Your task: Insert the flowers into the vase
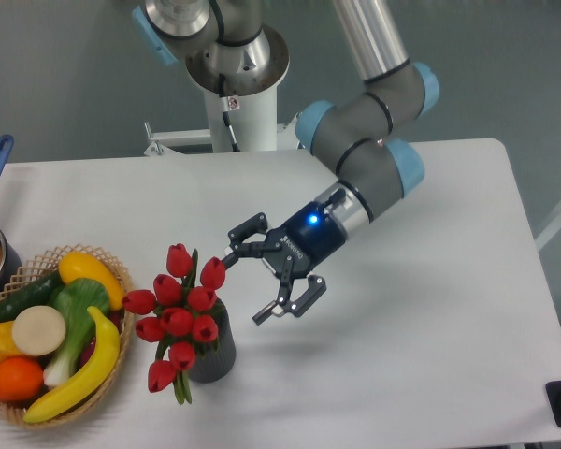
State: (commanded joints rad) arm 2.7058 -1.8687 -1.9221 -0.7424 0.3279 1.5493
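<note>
The gripper (262,276) hangs with jaws spread, holding nothing. The flowers (179,313) lie at its eight o'clock, stems already down in the vase (215,355), heads leaning toward nine o'clock.

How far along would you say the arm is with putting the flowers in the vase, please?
Nearly finished, it seems. The flowers stand in the vase beside the basket, buds spilling over its rim. The pincer is open and holds nothing, close beside the top buds. What looks left is only to draw the arm clear; one low bud droops past the vase's side.
</note>
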